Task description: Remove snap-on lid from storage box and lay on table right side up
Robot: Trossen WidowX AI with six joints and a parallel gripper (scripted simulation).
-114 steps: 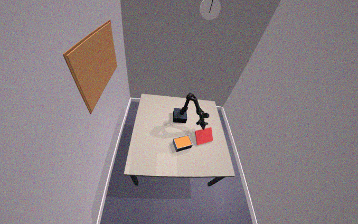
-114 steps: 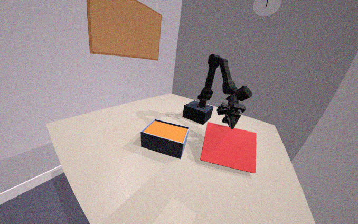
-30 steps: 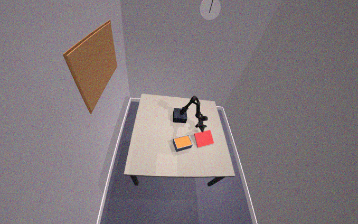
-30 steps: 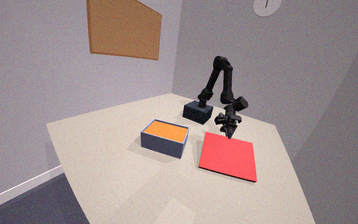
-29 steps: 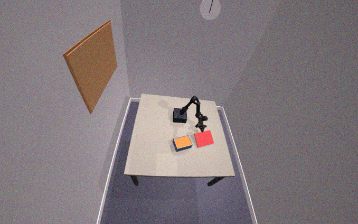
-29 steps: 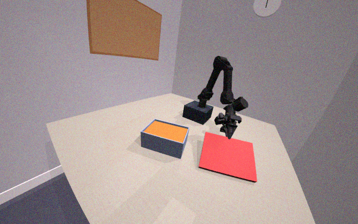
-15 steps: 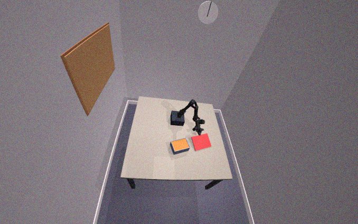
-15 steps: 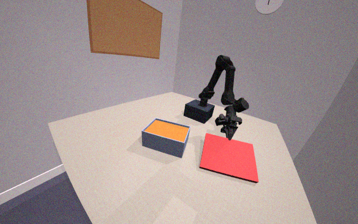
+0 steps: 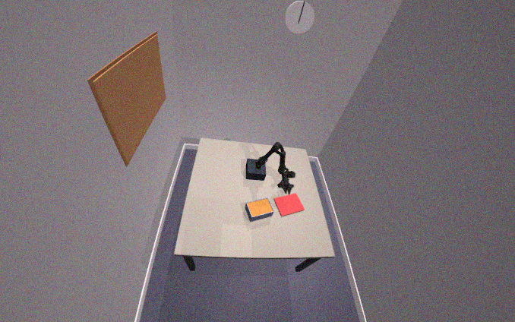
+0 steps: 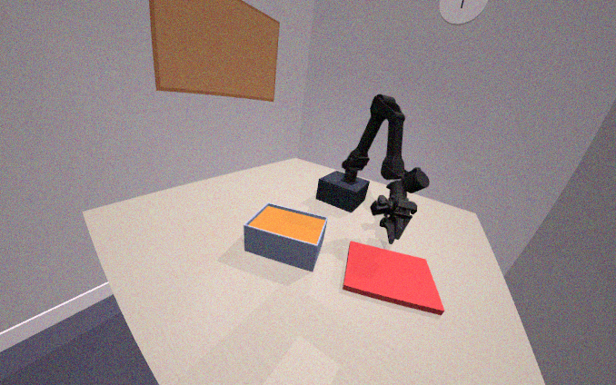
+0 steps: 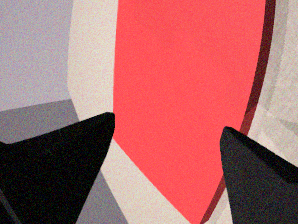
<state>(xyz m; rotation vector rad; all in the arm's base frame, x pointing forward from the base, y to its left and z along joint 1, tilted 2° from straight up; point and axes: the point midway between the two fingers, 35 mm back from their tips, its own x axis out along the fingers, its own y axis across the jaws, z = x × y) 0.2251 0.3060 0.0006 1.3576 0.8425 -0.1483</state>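
The storage box (image 9: 261,217) (image 10: 281,250) is dark blue-grey and stands uncovered, with an orange surface inside its rim. The red lid (image 9: 289,205) (image 10: 390,278) (image 11: 187,60) lies on the table to the right of the box, apart from it. It looks flat, with its smooth broad face up and its thin side edge showing. Its underside is hidden. My gripper (image 9: 288,192) (image 10: 395,241) (image 11: 168,128) is open at the lid's edge nearest the arm's base. Its fingertips stand apart in the wrist view, with the lid beyond them and nothing gripped.
The arm's dark base block (image 9: 255,169) (image 10: 342,192) stands on the table (image 9: 213,190) (image 10: 182,236) behind the box. The table's right edge runs beyond the lid. A brown board (image 9: 131,99) (image 10: 215,50) hangs on the wall, away from the arm.
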